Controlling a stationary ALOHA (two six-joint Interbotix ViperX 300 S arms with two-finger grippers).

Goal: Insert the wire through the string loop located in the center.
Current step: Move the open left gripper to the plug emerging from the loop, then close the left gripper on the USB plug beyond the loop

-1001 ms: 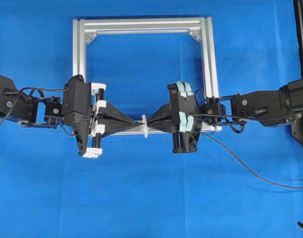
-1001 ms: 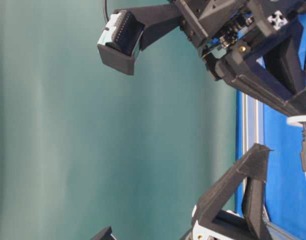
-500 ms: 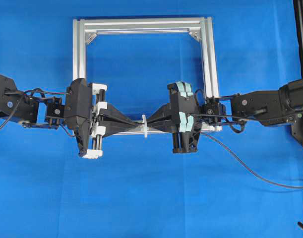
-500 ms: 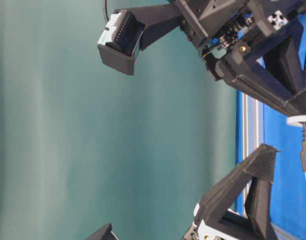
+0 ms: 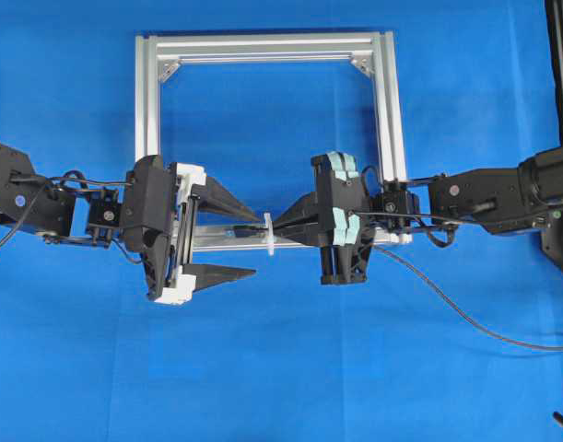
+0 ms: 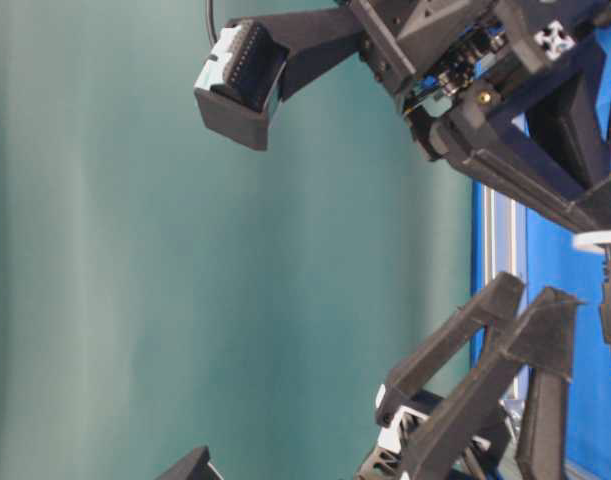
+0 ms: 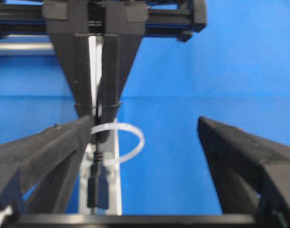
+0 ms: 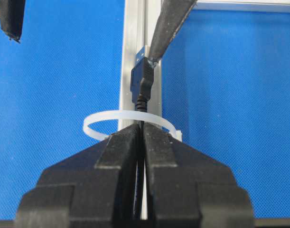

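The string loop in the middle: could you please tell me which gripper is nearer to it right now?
Right. The right gripper is shut on the wire with its tips at the string loop. The left gripper stands open on the loop's other side, one tip by the plug.

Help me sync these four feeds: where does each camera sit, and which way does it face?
Overhead: above, looking down on the frame and both arms.
Table-level: low, side-on, rotated; both grippers' fingers.
Left wrist: along the open left gripper toward the string loop.
Right wrist: along the shut right gripper.
Both wrist views share the loop and the wire.
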